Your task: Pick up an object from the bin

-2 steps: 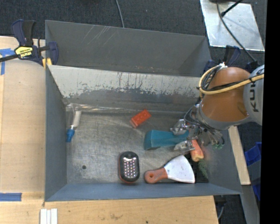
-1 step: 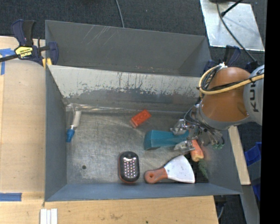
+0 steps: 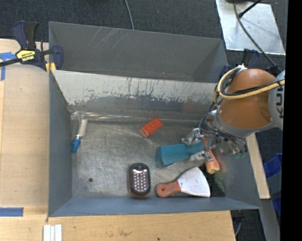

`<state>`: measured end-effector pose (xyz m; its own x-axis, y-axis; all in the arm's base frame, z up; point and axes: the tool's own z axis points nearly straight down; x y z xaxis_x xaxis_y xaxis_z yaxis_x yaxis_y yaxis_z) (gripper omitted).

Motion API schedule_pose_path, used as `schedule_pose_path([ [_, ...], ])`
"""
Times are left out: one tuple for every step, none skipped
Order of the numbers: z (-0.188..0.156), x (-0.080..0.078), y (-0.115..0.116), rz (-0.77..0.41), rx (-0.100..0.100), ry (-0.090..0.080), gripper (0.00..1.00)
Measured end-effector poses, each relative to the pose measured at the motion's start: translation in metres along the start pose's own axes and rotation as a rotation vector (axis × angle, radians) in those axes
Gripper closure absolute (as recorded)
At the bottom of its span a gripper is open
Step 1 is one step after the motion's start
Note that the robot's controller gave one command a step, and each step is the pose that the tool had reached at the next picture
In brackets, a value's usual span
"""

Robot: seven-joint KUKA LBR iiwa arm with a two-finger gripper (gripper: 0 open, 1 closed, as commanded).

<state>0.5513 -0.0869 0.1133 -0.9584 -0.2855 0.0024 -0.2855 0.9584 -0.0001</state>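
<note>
My gripper (image 3: 200, 146) is low at the right side of the bin, open, its fingers astride the narrow right end of a teal blue wedge-shaped scoop (image 3: 175, 154) that lies on the floor. A small orange and pink thing (image 3: 212, 165) lies just below the gripper. In front of it rests a white scraper with an orange-brown handle (image 3: 186, 185). An orange-red block (image 3: 152, 127) lies to the left, nearer the back wall.
A black oval device with red dots (image 3: 139, 180) lies at the front middle. A clear tube with a blue tip (image 3: 77, 137) rests against the left wall. Something dark green (image 3: 219, 182) sits in the front right corner. The arm's orange dome hangs over the right wall.
</note>
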Motion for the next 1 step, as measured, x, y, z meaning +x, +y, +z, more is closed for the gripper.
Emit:
schedule_pose_path([
  [-0.1664,-0.0239,-0.0223,0.165,0.000,-0.002,1.00],
])
